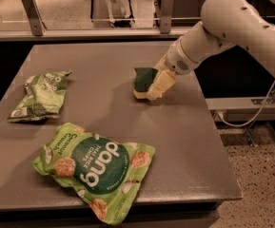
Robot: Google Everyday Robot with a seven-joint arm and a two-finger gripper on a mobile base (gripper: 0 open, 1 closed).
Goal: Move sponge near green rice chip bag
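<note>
The sponge (143, 79), dark green on top with a pale yellow base, is held just above the table (184, 141) right of centre. My gripper (157, 85) reaches in from the right and is shut on the sponge's right end. The near pale finger (161, 84) covers that end and the far finger is hidden. The sponge is lifted slightly off the table. The green rice chip bag (95, 167), light green with a dark "dang" circle, lies flat near the front edge. It is well apart from the sponge, to the front left.
A smaller green-and-white bag (42, 95) lies at the table's left. A rail with metal posts (32, 11) runs behind the far edge. The table's right edge (220, 151) drops to speckled floor, where a cable (251, 118) hangs.
</note>
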